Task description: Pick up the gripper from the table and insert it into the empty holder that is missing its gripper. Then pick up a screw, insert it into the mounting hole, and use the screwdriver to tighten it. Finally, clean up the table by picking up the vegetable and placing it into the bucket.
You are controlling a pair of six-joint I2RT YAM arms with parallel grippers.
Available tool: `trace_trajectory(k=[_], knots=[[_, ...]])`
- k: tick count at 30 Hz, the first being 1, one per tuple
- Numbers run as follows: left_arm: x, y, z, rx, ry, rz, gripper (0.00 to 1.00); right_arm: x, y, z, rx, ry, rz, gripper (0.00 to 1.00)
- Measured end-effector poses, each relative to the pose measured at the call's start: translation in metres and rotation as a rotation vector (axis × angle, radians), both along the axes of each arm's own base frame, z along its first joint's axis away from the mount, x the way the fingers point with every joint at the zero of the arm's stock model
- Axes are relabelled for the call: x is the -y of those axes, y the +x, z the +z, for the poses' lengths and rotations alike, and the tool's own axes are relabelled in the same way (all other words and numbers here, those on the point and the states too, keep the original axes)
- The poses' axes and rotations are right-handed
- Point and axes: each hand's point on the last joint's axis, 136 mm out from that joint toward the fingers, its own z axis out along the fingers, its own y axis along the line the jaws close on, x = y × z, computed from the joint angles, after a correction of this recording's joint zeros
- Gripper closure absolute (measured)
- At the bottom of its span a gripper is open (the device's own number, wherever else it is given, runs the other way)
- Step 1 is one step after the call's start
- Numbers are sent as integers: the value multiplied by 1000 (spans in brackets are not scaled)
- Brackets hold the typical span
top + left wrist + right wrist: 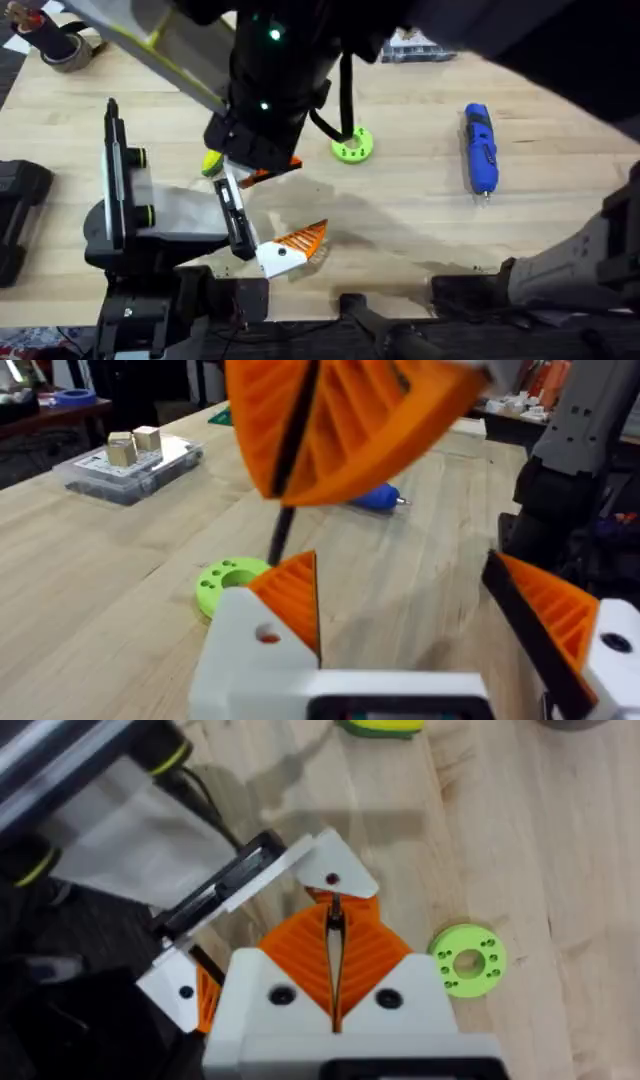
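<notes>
- The right arm (275, 70) reaches across the middle of the table (420, 225) and shows large and dark, covering the table's far middle.
- The right end effector (335, 910) has its orange pads pressed together. A thin dark line runs between them, too small to name. It hangs just over the far end of the left end effector, next to a white piece with a small hole.
- The left end effector has a thin black bar across it, at the end of the grey-and-black arm (125, 215) near the table's front left corner.
- The left end effector's near finger is held in the air, close to the front edge. Its orange wedge points toward the right edge.
- The left end effector (400, 575) is spread wide and holds nothing.
- The vegetable (211, 162) lies beside the right end effector on the left-edge side, partly hidden under the arm.
- A green ring-shaped disc (352, 146) sits in the middle of the table, just past the arm.
- The screwdriver (480, 148) lies well apart toward the right edge, its tip pointing at the front edge.
- A clear box (130, 465) sits by the far edge, and a tape roll (65, 48) at the far left corner.
</notes>
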Motion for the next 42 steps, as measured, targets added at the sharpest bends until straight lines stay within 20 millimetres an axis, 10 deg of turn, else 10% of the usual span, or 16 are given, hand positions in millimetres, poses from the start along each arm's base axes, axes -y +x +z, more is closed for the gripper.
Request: trace_trajectory(k=[42], knots=[[0,0,0,0,0,0,13,-4,-3,-24,-22,-71,105,989]])
